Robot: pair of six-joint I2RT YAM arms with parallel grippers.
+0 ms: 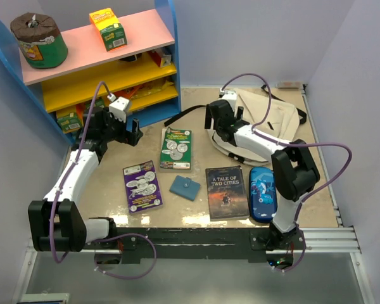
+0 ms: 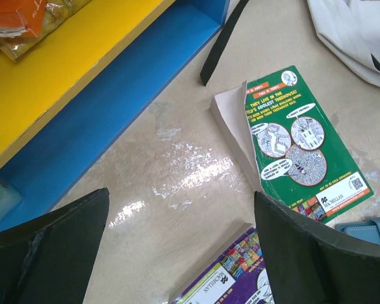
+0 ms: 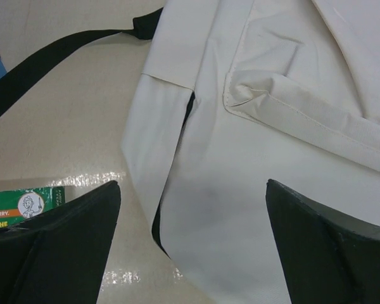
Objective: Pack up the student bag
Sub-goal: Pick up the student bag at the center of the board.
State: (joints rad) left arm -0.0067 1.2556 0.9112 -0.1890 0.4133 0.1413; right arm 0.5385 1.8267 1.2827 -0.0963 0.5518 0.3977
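The student bag (image 1: 275, 117) is a floppy beige backpack lying at the back right, its black strap (image 1: 187, 116) trailing left. My right gripper (image 1: 218, 130) is open and empty, hovering over the bag's left edge (image 3: 272, 158), where a dark slit of an opening shows. A green book (image 1: 176, 147), a purple book (image 1: 142, 185), a dark "A Tale of Two Cities" book (image 1: 226, 192), a small blue wallet (image 1: 185, 187) and a glossy blue pencil case (image 1: 263, 193) lie on the table. My left gripper (image 1: 134, 132) is open and empty above bare table, left of the green book (image 2: 297, 145).
A blue, yellow and pink shelf unit (image 1: 114, 82) with packets and boxes stands at the back left, close to my left gripper; its blue base (image 2: 114, 114) shows in the left wrist view. The purple book's corner (image 2: 240, 272) lies under the left fingers. Walls enclose the table.
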